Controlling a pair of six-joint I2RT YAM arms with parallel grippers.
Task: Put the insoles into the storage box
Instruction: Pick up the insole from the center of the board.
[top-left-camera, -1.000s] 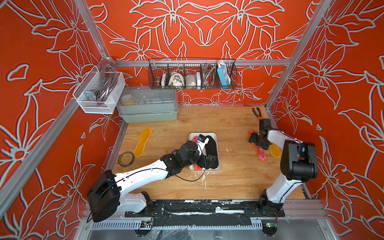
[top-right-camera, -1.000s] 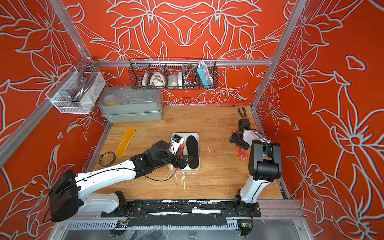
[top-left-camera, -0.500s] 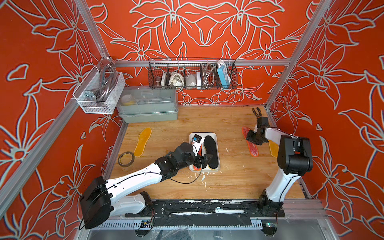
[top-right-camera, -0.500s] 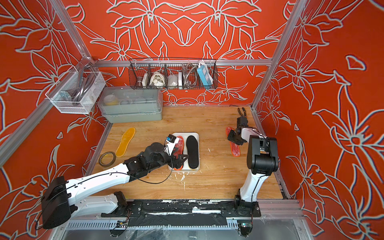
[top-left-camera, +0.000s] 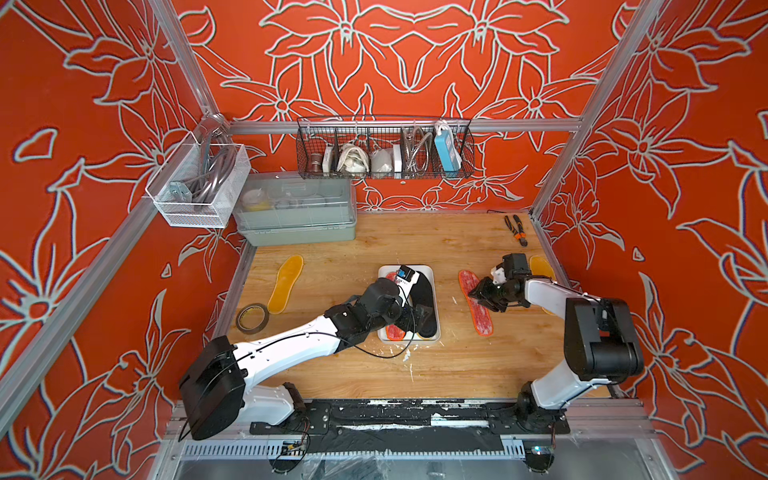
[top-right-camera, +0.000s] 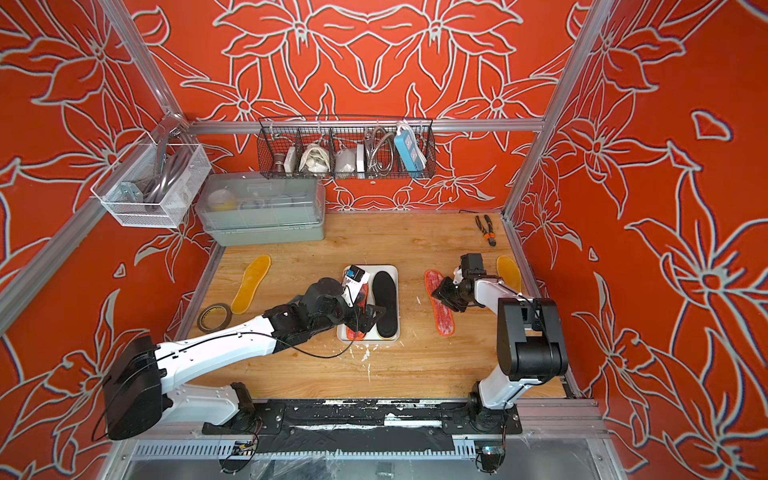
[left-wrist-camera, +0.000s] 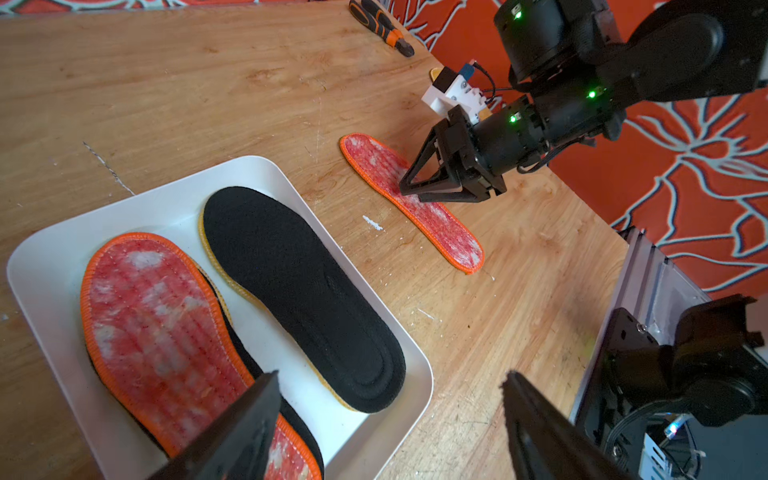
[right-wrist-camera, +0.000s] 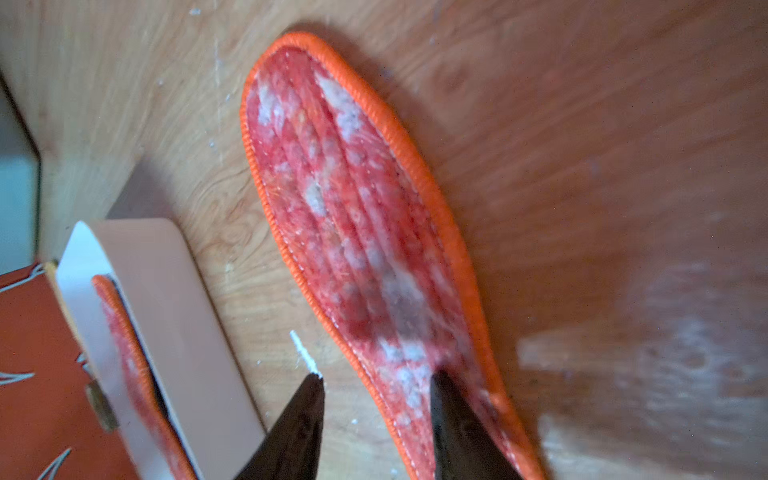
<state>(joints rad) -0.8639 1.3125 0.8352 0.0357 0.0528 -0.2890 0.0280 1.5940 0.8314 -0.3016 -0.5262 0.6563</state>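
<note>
Shallow white plastic storage box (left-wrist-camera: 158, 203) sits mid-frame in both top views on the wooden table (top-left-camera: 415, 241). Inside it, a mottled red-white insole with orange rim (left-wrist-camera: 158, 324) lies on top of a black one. Beside that is a black foam insole (left-wrist-camera: 299, 291) lying on an amber-edged one. Left pincer (left-wrist-camera: 390, 374) hovers over the box's lower end in the top views, fingers wide, holding nothing.

Right of the box and apart from it, a second red-white orange-rimmed insole (right-wrist-camera: 353, 208) lies on the table. Right pincer (right-wrist-camera: 374, 386) is down at it with a narrow gap: one fingertip (right-wrist-camera: 446, 415) on the fabric, the other over bare wood just beside the rim. No clamp visible.

Amber-yellow insole (top-left-camera: 284, 282) is left of centre, near a brown tape roll (top-left-camera: 252, 318). Another amber insole (top-left-camera: 542, 266) is at the table's right edge, partly hidden by the right arm. Orange-handled pliers (top-left-camera: 515, 230) are at the table's upper right.
</note>
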